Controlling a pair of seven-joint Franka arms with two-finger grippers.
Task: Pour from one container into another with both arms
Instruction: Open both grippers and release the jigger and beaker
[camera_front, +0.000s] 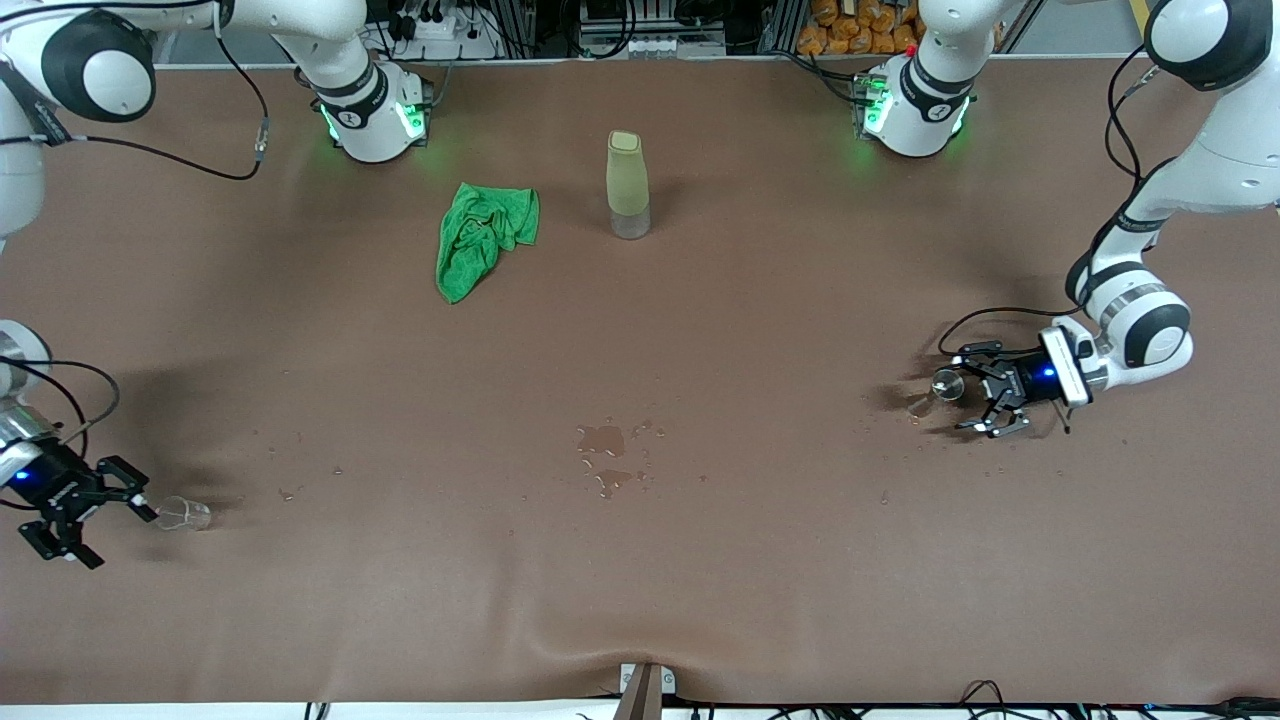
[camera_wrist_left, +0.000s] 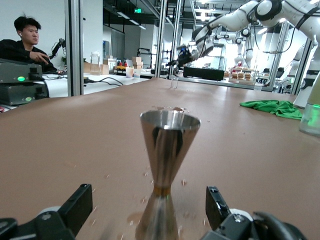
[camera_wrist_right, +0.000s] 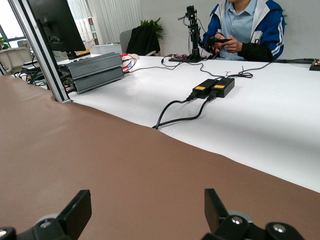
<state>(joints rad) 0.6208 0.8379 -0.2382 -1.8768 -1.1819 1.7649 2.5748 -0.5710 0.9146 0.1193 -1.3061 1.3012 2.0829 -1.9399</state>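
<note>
Steel jigger (camera_wrist_left: 167, 165) between released left fingers (camera_wrist_left: 75, 207), right fingers (camera_wrist_right: 75, 210) released, nothing between.

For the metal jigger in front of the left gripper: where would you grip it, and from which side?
Grip the metal jigger at its narrow waist, coming in level from the left arm's end of the table. It stands upright, two cones meeting at a thin neck, so closing there probably keeps it from slipping up or down. The left gripper already sits open on either side of its lower cone.

Two white jointed robot arms (camera_front: 1160, 330) with black joint bands, trailing black cables and green-lit bases. Each ends in a black gripper (camera_front: 985, 395) with a blue light.
</note>
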